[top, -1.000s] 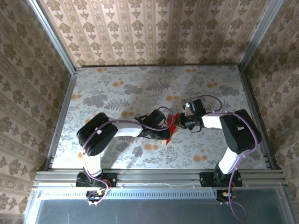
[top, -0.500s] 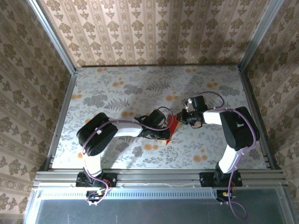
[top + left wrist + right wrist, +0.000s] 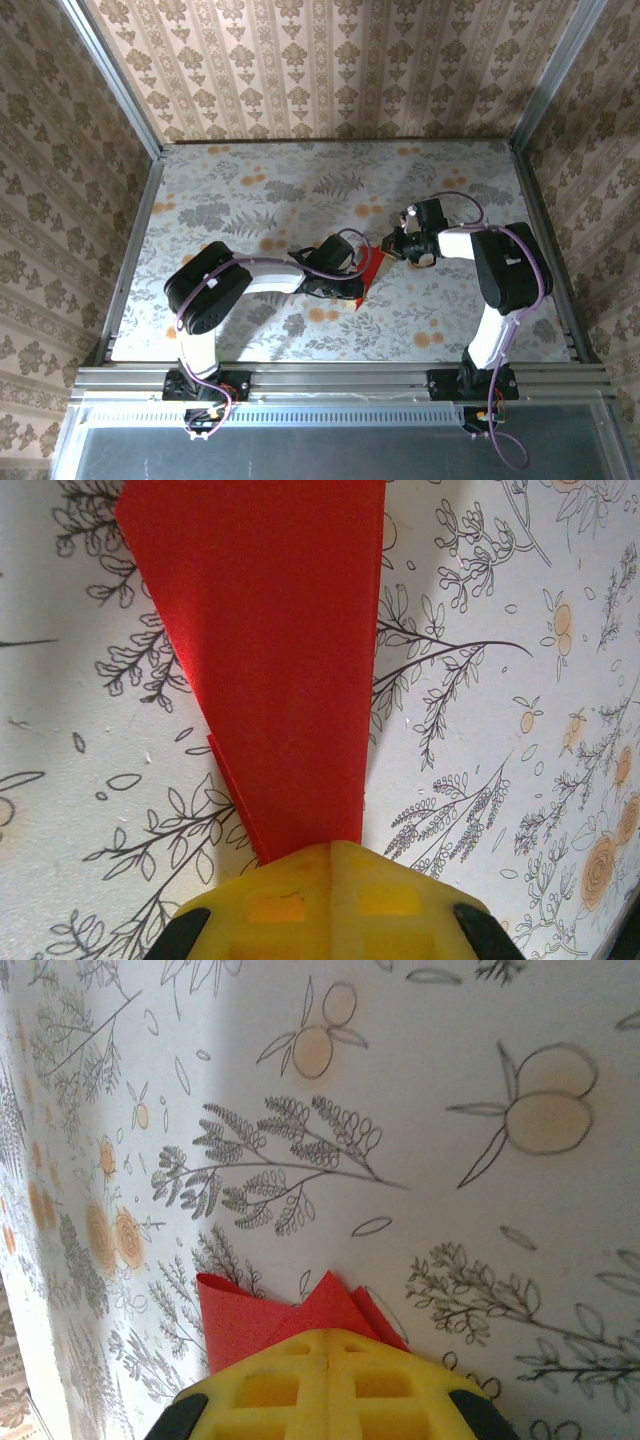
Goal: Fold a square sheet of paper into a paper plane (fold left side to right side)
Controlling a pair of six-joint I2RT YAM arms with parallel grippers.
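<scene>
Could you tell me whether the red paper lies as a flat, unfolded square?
No, the thin bright red paper tapers into a narrow, layered wedge.

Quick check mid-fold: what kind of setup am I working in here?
Probably a staged robot test booth, not a real room: damask wallpaper panels on three sides, aluminium frame rails, and a floral-print tabletop carrying the red paper.

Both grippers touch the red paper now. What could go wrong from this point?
1. The left gripper is shut on the red paper and the right gripper slides over it, shut; if the paper catches, it may tear.
2. At the right gripper the paper's end looks crumpled; more pressure could set a wrong crease.
3. In the left wrist view a lower layer peeks out; the folds may slip.
</scene>
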